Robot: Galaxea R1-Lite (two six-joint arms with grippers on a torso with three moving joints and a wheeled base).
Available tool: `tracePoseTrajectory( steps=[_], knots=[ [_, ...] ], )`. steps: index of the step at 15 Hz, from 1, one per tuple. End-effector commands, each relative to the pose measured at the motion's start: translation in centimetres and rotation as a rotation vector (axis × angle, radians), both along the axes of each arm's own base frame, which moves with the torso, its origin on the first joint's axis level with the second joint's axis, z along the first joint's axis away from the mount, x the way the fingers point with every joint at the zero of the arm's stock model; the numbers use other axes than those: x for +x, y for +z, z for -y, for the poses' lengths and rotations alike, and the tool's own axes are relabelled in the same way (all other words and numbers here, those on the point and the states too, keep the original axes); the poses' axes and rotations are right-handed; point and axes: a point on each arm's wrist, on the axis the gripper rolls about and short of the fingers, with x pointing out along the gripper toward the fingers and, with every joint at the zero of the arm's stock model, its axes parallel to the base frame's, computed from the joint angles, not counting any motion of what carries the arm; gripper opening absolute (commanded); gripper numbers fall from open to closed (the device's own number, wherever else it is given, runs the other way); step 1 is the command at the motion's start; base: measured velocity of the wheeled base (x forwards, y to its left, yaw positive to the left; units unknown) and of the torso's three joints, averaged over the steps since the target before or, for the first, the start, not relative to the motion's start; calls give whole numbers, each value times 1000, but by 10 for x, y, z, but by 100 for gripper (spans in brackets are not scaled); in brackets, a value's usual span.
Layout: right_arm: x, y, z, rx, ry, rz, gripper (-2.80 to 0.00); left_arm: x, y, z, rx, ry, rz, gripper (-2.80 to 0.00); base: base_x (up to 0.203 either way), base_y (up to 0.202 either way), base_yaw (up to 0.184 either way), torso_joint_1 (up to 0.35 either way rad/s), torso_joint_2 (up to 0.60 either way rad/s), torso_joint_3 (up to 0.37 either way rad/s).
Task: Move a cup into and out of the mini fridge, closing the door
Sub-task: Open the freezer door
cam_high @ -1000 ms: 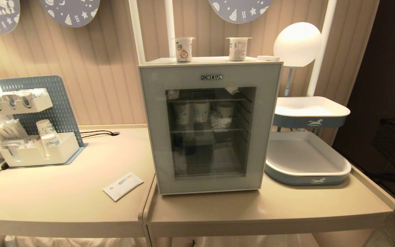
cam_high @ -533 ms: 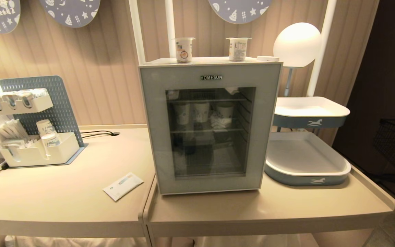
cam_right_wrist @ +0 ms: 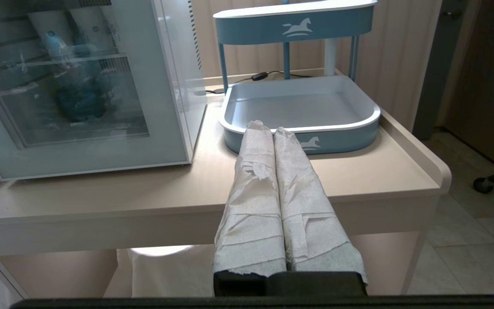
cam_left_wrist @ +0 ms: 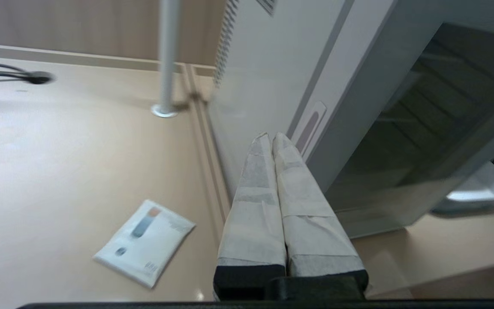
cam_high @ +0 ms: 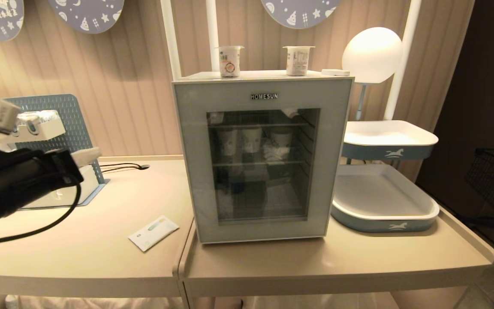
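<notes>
The mini fridge (cam_high: 268,76) stands on the table, its glass door (cam_high: 191,163) shut. Two sealed white cups (cam_high: 230,61) (cam_high: 298,60) stand on top of it. Through the glass, paper cups (cam_high: 252,139) show on the lower wire shelf. My left gripper (cam_high: 94,153) hovers over the table at the far left, well left of the fridge, shut and holding nothing. In the left wrist view the left gripper (cam_left_wrist: 271,136) points at the fridge's left side wall (cam_left_wrist: 264,64), near the door (cam_left_wrist: 358,128) edge. My right gripper (cam_right_wrist: 265,126) is shut and empty in front of the table, outside the head view.
A white packet (cam_high: 153,232) lies flat on the table left of the fridge. A blue pegboard organiser (cam_high: 64,113) stands behind my left arm, with a black cable (cam_high: 122,166) beside it. Two blue-and-white trays (cam_high: 384,214) (cam_high: 388,148) and a globe lamp (cam_high: 371,53) stand right of the fridge.
My left arm has risen into the head view from the left and now hides part of the organiser. The fridge, the cups and the packet have not moved.
</notes>
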Motion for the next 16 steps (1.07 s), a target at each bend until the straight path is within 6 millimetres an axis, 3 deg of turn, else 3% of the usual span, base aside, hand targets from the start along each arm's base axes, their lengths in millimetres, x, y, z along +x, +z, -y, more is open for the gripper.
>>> tracePoseTrajectory(
  steps=[1, 4, 9, 13, 16],
  knots=[
    [3, -11, 0, 1, 0, -39, -280, 66, -51, -6, -52, -196, -151, -280, 0, 0, 0, 0, 0, 0],
    [3, -11, 0, 1, 0, -39, -280, 97, -56, -10, -80, -550, -52, -280, 0, 0, 0, 0, 0, 0],
    [3, -11, 0, 1, 0, -39, -280, 121, -72, -11, -56, -758, 51, -280, 0, 0, 0, 0, 0, 0],
    [3, -11, 0, 1, 0, -39, -280, 135, -113, 9, -20, -814, 112, -280, 0, 0, 0, 0, 0, 0],
    [3, -11, 0, 1, 0, -39, -280, 129, -118, 31, -35, -688, 129, -280, 0, 0, 0, 0, 0, 0]
  ],
)
